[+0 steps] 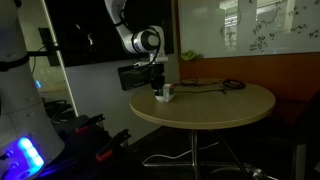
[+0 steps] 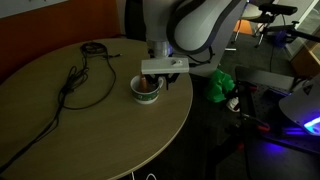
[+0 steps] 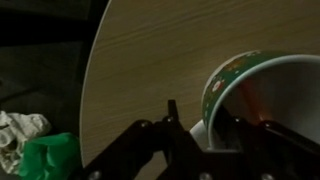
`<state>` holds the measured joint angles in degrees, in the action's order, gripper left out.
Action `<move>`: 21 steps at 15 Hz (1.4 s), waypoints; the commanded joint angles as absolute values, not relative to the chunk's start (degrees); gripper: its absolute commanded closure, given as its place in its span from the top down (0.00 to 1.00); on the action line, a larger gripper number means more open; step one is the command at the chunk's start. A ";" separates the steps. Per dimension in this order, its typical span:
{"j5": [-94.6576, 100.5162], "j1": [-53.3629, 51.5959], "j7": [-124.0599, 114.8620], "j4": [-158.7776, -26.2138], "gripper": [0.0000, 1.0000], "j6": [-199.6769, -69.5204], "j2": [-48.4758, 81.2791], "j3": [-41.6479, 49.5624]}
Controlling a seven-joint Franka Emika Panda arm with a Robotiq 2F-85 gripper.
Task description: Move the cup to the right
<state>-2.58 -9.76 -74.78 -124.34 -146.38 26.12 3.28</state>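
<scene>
Straddling cup [image 2: 146, 90] rim nr table [image 2: 70, 135] edge, gripper [image 2: 160, 79] fingers' pinch was unclear; cup seemed light, rigid, so grab rim wall.

Round table [image 2: 60, 130] of pale wood, fine straight grain, smooth matt finish, cup [image 3: 270, 90] of glossy white glazed ware, coloured print outside below its rim, gripper [image 3: 205, 125] of matt black hard parts, arm shell [image 2: 200, 25] of glossy white plastic, cable [image 2: 80, 85] in dull black rubbery sheath.

Both exterior views on the table [image 1: 230, 105], wrist view close above it.
</scene>
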 commanded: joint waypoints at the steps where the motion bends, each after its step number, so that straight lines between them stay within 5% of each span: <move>1: -2.97 -10.83 -75.22 -124.07 0.12 -146.71 26.16 4.45; 3: -2.83 -10.89 -75.36 -124.11 0.00 -146.93 26.13 4.68; 21: -6.12 -6.15 -78.74 -122.57 0.03 -153.95 26.01 13.20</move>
<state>-5.31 -5.68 -76.42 -122.83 -152.04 25.84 12.75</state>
